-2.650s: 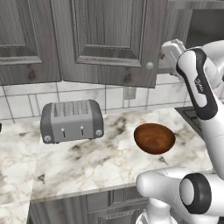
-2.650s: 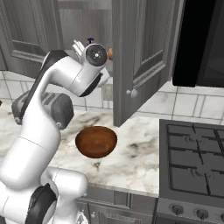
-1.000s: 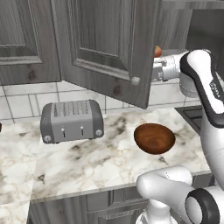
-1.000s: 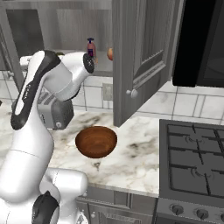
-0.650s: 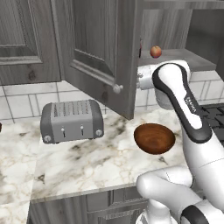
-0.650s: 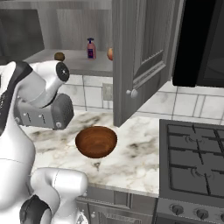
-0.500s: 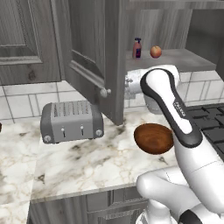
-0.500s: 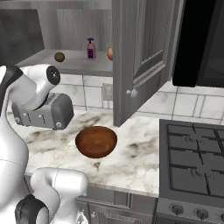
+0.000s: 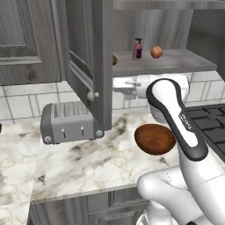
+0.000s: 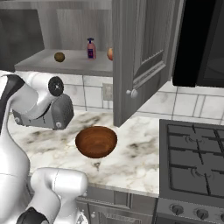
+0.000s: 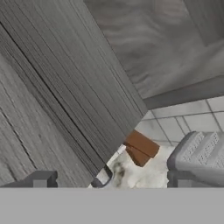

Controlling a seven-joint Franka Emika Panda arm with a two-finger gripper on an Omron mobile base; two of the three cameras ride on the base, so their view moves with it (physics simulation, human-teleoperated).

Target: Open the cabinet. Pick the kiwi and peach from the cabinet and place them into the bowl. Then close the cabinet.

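Jaws apart and empty: gripper (image 9: pixel 125 88) sits below the cabinet (image 9: pixel 88 57), whose 2 doors stand open so kiwi (image 10: pixel 59 57) and peach (image 9: pixel 156 52) are reachable.

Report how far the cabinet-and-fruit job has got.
Done: both doors of the dark grey wood-grain cabinet stand open. In hand: nothing; the gripper is open beside a door. Left: the small brown kiwi and orange-red peach sit on the shelf, the reddish-brown wooden bowl is empty, and the doors need closing.
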